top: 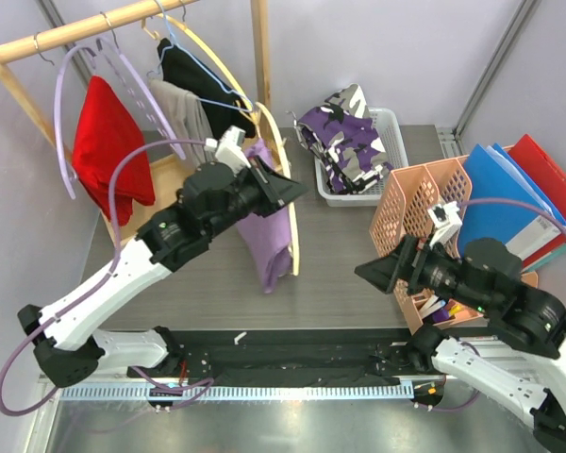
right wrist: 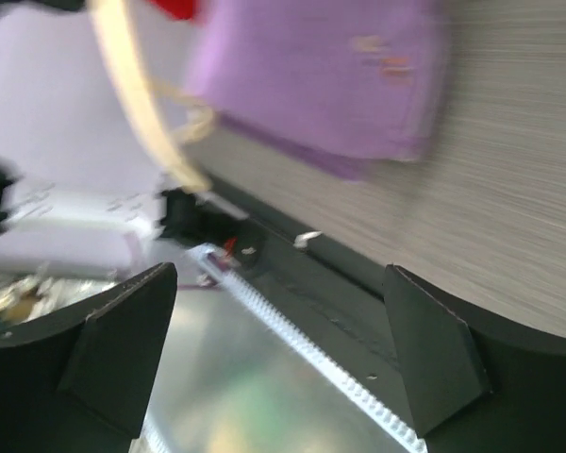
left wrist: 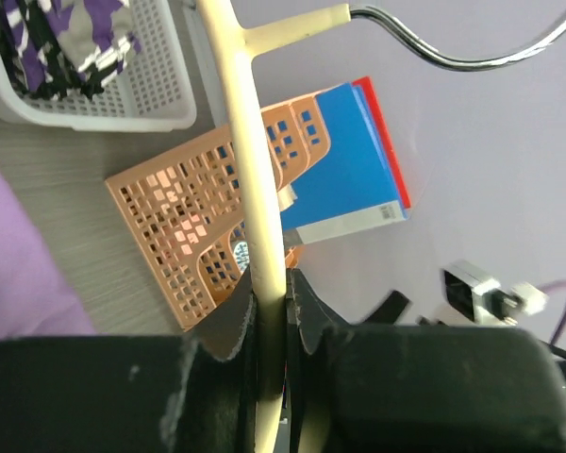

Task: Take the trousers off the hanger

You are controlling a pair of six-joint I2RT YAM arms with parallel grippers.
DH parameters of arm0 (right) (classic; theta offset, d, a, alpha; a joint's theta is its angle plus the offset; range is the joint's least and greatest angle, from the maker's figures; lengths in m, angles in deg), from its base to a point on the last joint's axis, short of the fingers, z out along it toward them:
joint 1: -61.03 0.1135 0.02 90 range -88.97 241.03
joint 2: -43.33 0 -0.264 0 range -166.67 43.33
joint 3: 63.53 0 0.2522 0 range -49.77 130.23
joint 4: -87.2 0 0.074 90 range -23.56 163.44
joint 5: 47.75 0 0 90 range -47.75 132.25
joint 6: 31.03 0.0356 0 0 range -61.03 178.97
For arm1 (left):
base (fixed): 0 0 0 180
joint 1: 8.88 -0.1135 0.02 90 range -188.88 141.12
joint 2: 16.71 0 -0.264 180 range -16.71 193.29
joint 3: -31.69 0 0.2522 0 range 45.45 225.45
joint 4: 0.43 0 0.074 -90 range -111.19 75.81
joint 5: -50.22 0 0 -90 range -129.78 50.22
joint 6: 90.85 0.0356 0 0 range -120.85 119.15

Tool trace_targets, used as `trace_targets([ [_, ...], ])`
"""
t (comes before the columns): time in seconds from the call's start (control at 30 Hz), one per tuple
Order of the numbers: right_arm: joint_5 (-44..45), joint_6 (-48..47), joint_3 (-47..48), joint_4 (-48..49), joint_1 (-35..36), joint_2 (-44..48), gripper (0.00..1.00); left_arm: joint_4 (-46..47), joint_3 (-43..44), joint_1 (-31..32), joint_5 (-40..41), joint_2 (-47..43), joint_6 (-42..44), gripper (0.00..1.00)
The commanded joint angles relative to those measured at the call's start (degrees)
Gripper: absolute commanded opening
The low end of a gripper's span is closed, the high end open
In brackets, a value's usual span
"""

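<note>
The plain lilac trousers [top: 267, 238] hang over a cream wooden hanger [top: 292, 241], their lower end reaching the table. My left gripper [top: 285, 189] is shut on the hanger's bar; in the left wrist view the bar [left wrist: 255, 189] runs between the closed fingers of the gripper [left wrist: 272, 294], with lilac cloth [left wrist: 19, 274] at the left edge. The camouflage trousers [top: 344, 137] lie in a white basket [top: 389, 123], also seen in the left wrist view [left wrist: 57, 38]. My right gripper [top: 377, 269] is open and empty, right of the lilac trousers [right wrist: 330, 75], above the table's near edge [right wrist: 283, 349].
A wooden rack [top: 75, 33] at the back left holds a red garment [top: 104, 142] and black and grey garments [top: 184, 90]. An orange mesh organizer [top: 420, 212] and blue and red folders [top: 514, 198] stand on the right, close to my right arm.
</note>
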Motion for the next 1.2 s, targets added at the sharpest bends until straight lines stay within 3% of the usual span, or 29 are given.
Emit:
trace_targets([
  [0.0, 17.4, -2.4, 3.3, -10.4, 0.3, -11.3, 0.98, 1.1, 8.0, -3.3, -3.2, -5.4, 3.0, 0.0],
  [0.07, 20.7, -2.5, 3.6, -9.2, 0.3, -15.2, 1.0, -0.3, 8.9, -4.4, -3.9, -6.3, 3.1, 0.0],
  [0.27, 26.1, -10.0, 1.2, 8.7, 4.5, -27.2, 1.0, -4.5, 11.8, -6.0, -6.2, -8.4, 2.7, 0.0],
  [0.37, 35.2, -22.6, -3.2, 23.9, 14.6, -28.7, 1.0, -7.5, 13.0, -6.1, -5.2, -9.5, 3.4, 0.0],
  [0.4, 35.5, -26.7, -5.5, 34.1, 18.6, -28.3, 1.0, -8.0, 13.3, -6.2, -4.6, -10.4, 3.6, 0.0],
  [0.53, 27.3, -37.1, -16.3, 53.6, 23.5, -24.7, 1.0, -9.9, 14.2, -6.2, -2.6, -11.8, 4.1, 0.0],
  [0.63, 21.6, -40.2, -22.0, 60.7, 27.6, -21.4, 1.0, -10.6, 14.0, -6.2, -1.8, -13.0, 3.9, 0.0],
  [0.77, 21.6, -43.2, -24.3, 66.4, 32.5, -19.3, 0.99, -10.9, 13.4, -6.2, -0.4, -13.9, 3.3, 0.0],
  [1.17, 26.8, -50.9, -15.1, 82.8, 38.5, -34.8, 1.0, -11.1, 12.2, -6.2, 2.8, -17.0, 2.8, 0.0],
])
